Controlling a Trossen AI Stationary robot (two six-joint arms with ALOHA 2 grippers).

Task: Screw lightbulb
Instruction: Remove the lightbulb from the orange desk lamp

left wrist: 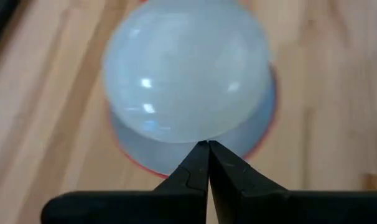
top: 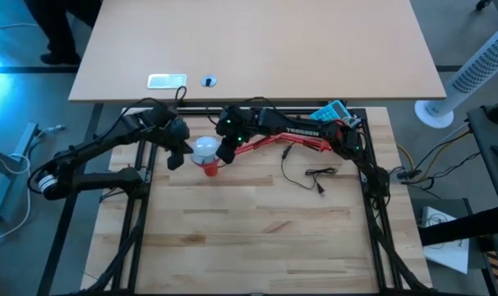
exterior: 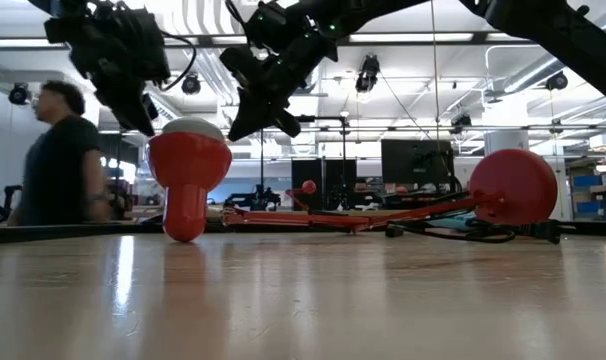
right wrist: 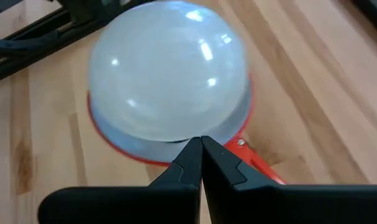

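In the red shade [top: 209,168], mouth up, the bulb [top: 205,150] is seated. It is flanked by the left gripper [top: 176,154] and right gripper [top: 225,151], both closed and empty. The shade could be tipped by a sideways nudge.

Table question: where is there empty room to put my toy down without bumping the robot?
The wide bare wood of the table nearest the camera, below the black cable, is free. It is crowded at the back: the left gripper and right gripper, both shut, flank the lightbulb in the red lamp shade.
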